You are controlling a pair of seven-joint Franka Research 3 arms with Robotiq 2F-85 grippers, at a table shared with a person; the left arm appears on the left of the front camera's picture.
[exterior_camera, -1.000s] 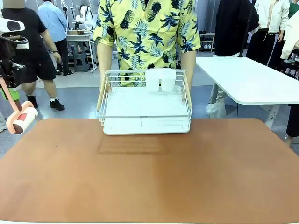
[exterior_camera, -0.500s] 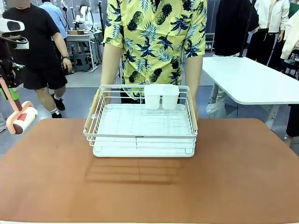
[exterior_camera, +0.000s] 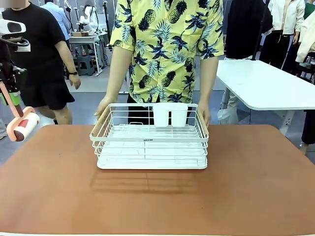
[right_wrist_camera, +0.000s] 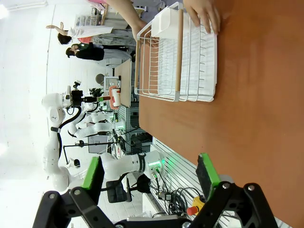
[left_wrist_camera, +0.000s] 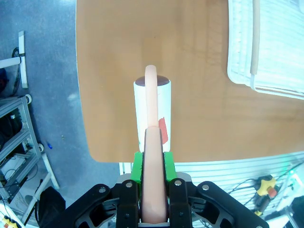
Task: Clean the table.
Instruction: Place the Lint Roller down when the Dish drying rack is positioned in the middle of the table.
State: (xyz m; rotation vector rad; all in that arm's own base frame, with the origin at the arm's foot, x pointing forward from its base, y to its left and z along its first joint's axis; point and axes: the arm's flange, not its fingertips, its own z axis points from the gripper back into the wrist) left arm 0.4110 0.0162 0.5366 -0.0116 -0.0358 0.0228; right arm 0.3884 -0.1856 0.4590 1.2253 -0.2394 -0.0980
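Observation:
The reddish-brown table [exterior_camera: 157, 201] carries a white wire dish rack [exterior_camera: 150, 145] at its far middle, with a person's hands [exterior_camera: 102, 107] on both of its sides. My left gripper [left_wrist_camera: 153, 164] is shut on the peach handle of a lint roller [left_wrist_camera: 152, 111]. It hangs over the table's left corner [left_wrist_camera: 109, 128], above the top. The roller [exterior_camera: 22, 127] sits at the picture's left edge in the front view. My right gripper [right_wrist_camera: 149, 173] stands open above the table [right_wrist_camera: 247, 133] with nothing between its fingers, well away from the rack [right_wrist_camera: 175, 61].
A white-topped table [exterior_camera: 266, 83] stands at the back right. The rack holds two white cups [exterior_camera: 170, 114] at its far side. Several people stand or walk behind the table. The near half of the brown top is bare.
The person has brought the dish rack down and toward me and set it on the table, hands still on it. My left gripper with the roller has not moved.

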